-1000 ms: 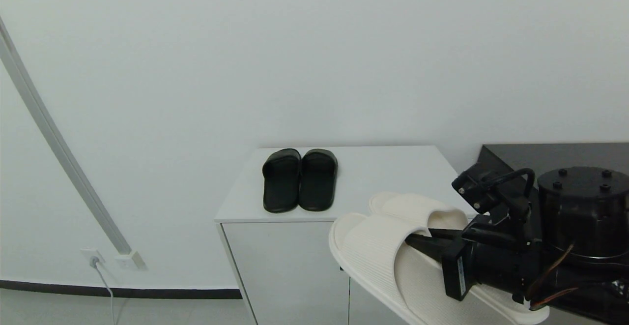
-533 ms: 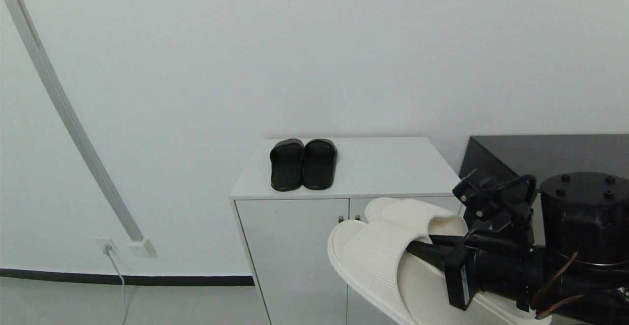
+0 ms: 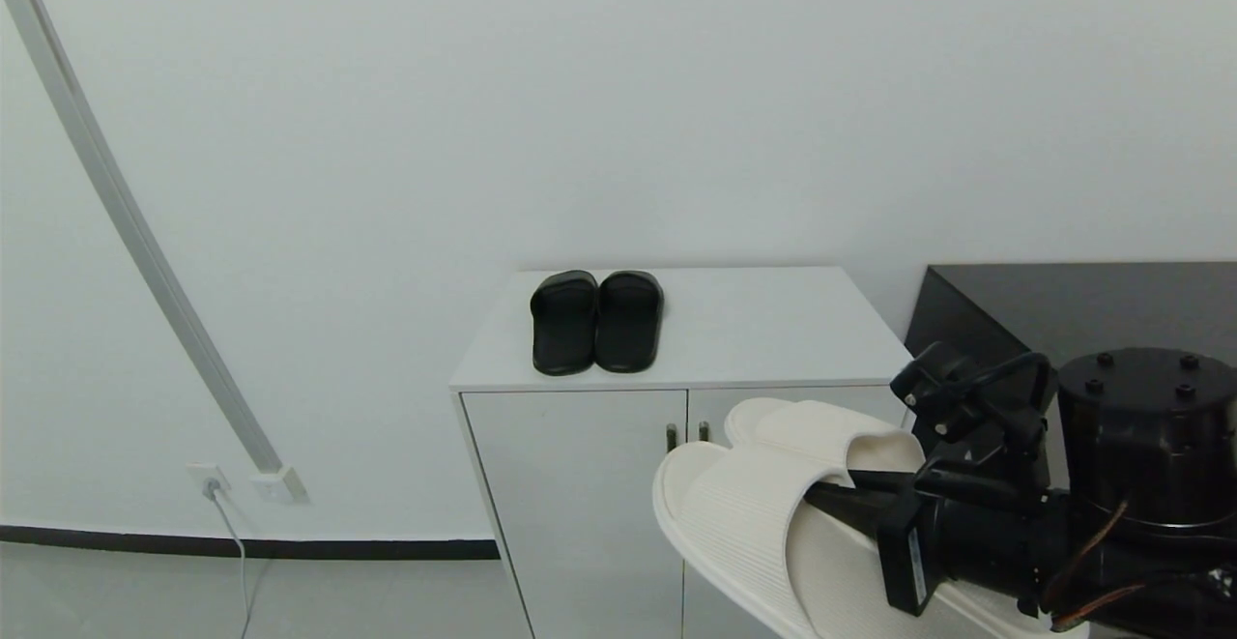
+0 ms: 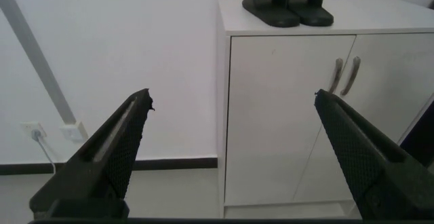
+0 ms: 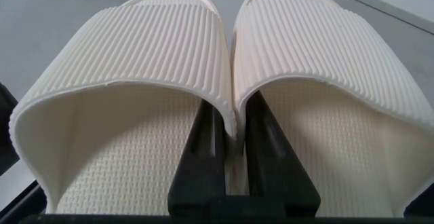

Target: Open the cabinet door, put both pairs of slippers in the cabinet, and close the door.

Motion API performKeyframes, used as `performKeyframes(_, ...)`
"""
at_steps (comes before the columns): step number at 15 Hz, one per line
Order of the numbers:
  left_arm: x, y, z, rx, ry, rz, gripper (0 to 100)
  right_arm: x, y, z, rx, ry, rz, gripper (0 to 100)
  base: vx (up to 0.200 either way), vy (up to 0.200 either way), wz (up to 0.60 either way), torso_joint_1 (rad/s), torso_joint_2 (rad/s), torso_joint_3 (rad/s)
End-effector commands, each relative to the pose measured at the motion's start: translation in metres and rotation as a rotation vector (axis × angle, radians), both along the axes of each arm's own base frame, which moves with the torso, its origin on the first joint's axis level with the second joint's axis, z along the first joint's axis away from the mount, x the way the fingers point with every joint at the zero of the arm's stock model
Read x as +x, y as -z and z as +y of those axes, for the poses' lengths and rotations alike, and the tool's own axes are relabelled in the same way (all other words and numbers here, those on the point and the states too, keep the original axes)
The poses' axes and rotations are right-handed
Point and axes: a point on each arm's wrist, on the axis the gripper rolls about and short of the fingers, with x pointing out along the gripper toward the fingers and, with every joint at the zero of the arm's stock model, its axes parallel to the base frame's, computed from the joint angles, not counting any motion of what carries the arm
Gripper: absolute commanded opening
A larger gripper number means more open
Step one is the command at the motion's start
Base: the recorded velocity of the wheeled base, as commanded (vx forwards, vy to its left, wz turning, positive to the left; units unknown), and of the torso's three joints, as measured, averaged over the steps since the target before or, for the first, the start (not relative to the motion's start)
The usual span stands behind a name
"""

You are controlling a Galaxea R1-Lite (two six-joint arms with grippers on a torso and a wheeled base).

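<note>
Right gripper: is clamping the white slippers. One of its fingers is sitting inside each slipper, and they are pinching the two touching inner straps between them.
White slippers: are riding side by side on the right gripper. Their toes are pointing away from it toward the cabinet, and they are not touching the cabinet's front.
Left gripper: is hanging spread wide and carrying nothing, facing the cabinet front.
Black slippers: are lying paired on the cabinet top, ahead of and above both grippers and well apart from each.
Doors: both are sitting flush and closed. The two handles are standing just beyond the toes of the white slippers.
Done so far: judging by the grasp, one pair is already in hand.
Left to do: opening a door, setting the white pair inside, fetching and stowing the black pair, then closing up. By my reckoning most of the task is waiting.
Writing: a small label on the right gripper's body is carrying print too small to read. Nothing legible is showing on the slippers or the cabinet.
</note>
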Motion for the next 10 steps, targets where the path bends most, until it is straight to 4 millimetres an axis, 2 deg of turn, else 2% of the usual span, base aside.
performKeyframes(1, 0.0001, 0.0, 0.0, 0.0, 0.0, 0.001, 100, -0.0001, 0.0002, 0.0001, 0.0, -0.001, 0.0, 0, 0.0, 0.0, 0.0, 0.0, 0.0, 0.0)
performKeyframes(4, 0.0001, 0.0, 0.0, 0.0, 0.0, 0.001, 100, -0.0005, 0.0014, -0.0003, -0.003, -0.001, 0.004, 0, 0.0, 0.0, 0.0, -0.146, 0.36, 0.194)
performKeyframes(10, 0.0001, 0.0, 0.0, 0.003, 0.0, 0.001, 100, -0.0014, 0.0038, -0.0012, -0.019, -0.006, 0.001, 0, 0.0, 0.0, 0.0, -0.221, 0.54, 0.311)
